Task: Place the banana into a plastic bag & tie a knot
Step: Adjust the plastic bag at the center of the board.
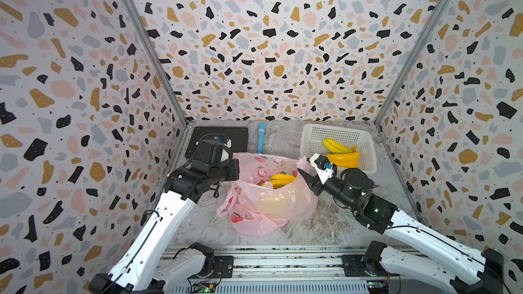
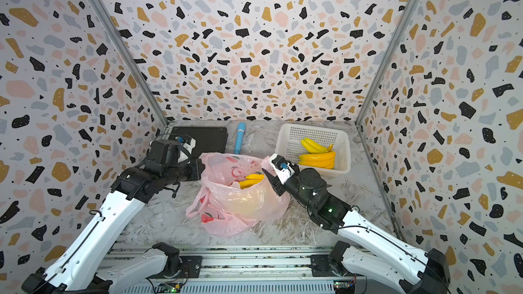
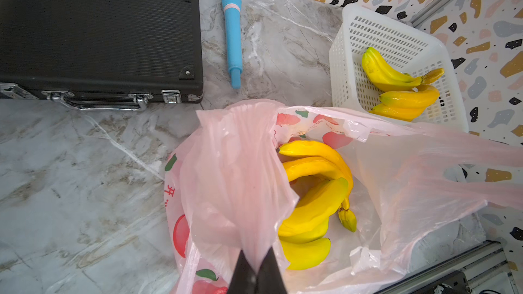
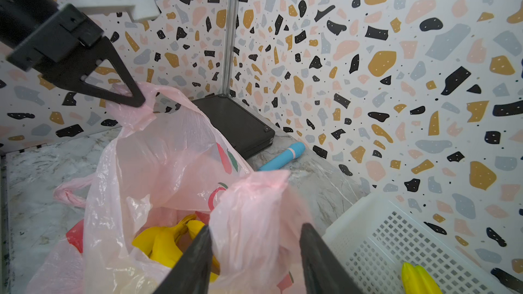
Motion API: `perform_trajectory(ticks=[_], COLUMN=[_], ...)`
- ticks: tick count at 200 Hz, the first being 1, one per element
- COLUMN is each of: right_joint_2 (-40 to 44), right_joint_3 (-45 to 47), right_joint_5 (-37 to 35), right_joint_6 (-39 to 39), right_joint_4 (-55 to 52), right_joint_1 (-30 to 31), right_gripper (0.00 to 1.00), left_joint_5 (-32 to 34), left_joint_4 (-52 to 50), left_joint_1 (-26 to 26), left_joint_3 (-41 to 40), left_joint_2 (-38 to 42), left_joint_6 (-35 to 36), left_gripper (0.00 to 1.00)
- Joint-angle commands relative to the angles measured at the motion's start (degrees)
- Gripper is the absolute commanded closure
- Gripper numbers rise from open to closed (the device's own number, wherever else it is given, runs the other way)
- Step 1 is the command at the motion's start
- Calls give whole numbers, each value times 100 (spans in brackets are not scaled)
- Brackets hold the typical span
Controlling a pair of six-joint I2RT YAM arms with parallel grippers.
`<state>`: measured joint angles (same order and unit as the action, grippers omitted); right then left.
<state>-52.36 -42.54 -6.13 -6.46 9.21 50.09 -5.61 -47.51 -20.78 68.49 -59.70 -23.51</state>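
Marble table [image 1: 334, 222] is carrying, in both top views, a black case [image 1: 223, 134] at the back, a blue stick [image 1: 261, 137] lying just beside it, and a white basket [image 1: 334, 131] that is holding 2 yellow bunches [image 1: 341, 154]. Between the arms the pink plastic bag [image 1: 277, 202] is standing open, and the banana [image 1: 281, 179] is lying inside it. The left arm's wrist is covering its own fingers in these views.

From the left wrist, the left gripper [image 3: 256, 268] is showing pressed together on a gathered fold of the bag's rim. This fold is hiding part of the banana, which is resting on the bag's bottom. The case, the stick and the basket are lying beyond the bag.

From the right wrist, the right gripper [image 4: 254, 230] is showing its jaws standing apart. Another flap of the bag is filling the gap between them, not visibly squeezed, and is hiding part of the banana.
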Motion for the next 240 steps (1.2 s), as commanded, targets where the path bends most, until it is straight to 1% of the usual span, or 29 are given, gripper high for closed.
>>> perform_trajectory(ticks=[1, 18, 52, 64, 85, 100, 110, 118, 120, 131, 143, 173, 184, 213, 240], right_joint_2=[-37, -62, -216, -294, -388, -449, -489, -515, -518, -546, -580, -735, -833, -1157, -1331], right_joint_3=[-251, -293, -524, -634, -774, -885, -984, -1070, -1089, -1241, -1466, -2154, -2499, -3441, -3929], right_joint_5=[-326, -319, -2, 105, 321, 489, 549, 585, 593, 611, 552, -25, -186, -441, -562], right_joint_6=[-141, -163, -176, -155, -158, -164, -163, -154, -154, -146, -137, -126, -154, -193, -319], right_joint_4=[-252, -286, -435, -534, -593, -649, -727, -787, -800, -869, -978, -1115, -1369, -1720, -1899], right_joint_1=[-22, -41, -123, -149, -197, -210, -212, -210, -214, -215, -212, -212, -212, -231, -282], right_gripper=[41, 37, 36, 39, 47, 56, 64, 72, 76, 89, 100, 100, 100, 100, 100], left_joint_5=[-92, -112, -134, -125, -134, -142, -151, -159, -160, -182, -208, -256, -312, -372, -486], left_joint_4=[200, 199, 199, 186, 180, 176, 176, 163, 163, 159, 151, 195, 276, 443, 457], left_joint_1=[34, 47, 49, 56, 56, 65, 60, 70, 66, 71, 68, 70, 79, 76, 82], left_joint_3=[86, 77, 76, 74, 77, 93, 109, 152, 159, 258, 431, 1178, 1531, 2541, 3078], left_joint_2=[9, 11, 20, 29, 35, 36, 33, 24, 19, 3, -39, -271, -401, -827, -1145], left_joint_6=[67, 67, 80, 88, 105, 106, 113, 111, 114, 119, 120, 153, 162, 229, 292], left_gripper=[100, 100, 100, 100, 100, 100, 100, 100, 100, 100, 100, 100, 100, 100, 100])
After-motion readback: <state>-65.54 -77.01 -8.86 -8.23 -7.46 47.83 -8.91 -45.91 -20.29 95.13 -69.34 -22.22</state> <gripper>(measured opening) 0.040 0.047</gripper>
